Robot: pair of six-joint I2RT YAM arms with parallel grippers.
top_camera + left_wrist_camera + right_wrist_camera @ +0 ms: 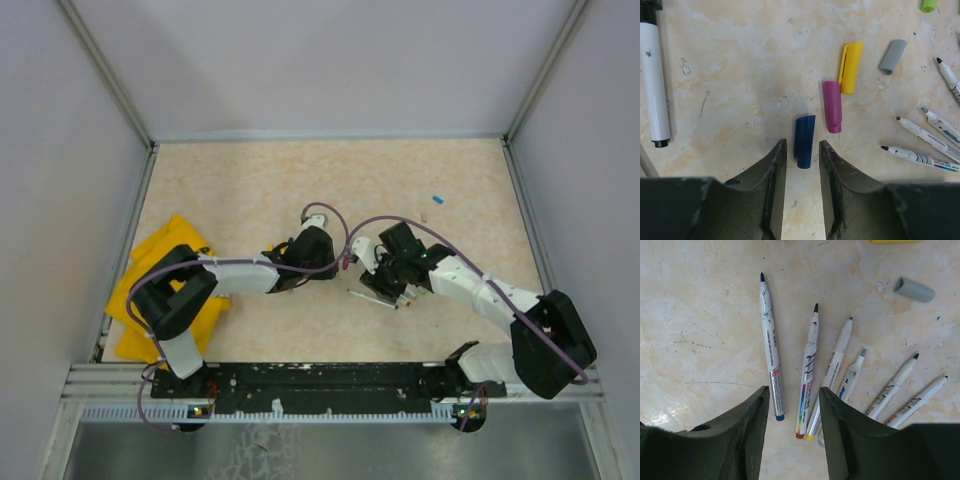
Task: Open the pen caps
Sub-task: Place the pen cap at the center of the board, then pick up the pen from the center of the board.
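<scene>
Six pens [808,372] lie fanned, tips away from right tool [793,394].

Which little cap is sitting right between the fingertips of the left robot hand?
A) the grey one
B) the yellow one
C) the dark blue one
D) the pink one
C: in the left wrist view, the small dark blue plastic cap lies on the table with its near end between the tips of the left gripper, whose jaws stand apart on either side of it.
</scene>
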